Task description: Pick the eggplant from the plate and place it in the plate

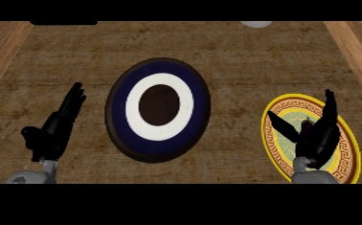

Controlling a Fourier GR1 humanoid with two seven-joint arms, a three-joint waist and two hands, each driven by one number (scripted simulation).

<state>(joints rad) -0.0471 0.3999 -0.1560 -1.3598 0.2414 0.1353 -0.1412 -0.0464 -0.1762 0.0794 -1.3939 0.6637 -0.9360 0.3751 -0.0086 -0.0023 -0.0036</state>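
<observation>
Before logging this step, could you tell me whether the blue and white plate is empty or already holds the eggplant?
Empty: the blue and white plate shows its bare dark centre, with nothing lying on it.

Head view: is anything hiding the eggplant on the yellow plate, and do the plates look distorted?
Head view: the right hand covers the middle of the yellow plate, so only a dark patch shows there and the eggplant cannot be made out; both that plate and the blue plate look taller than wide from the steep downward angle; lighting is even, no glare.
</observation>
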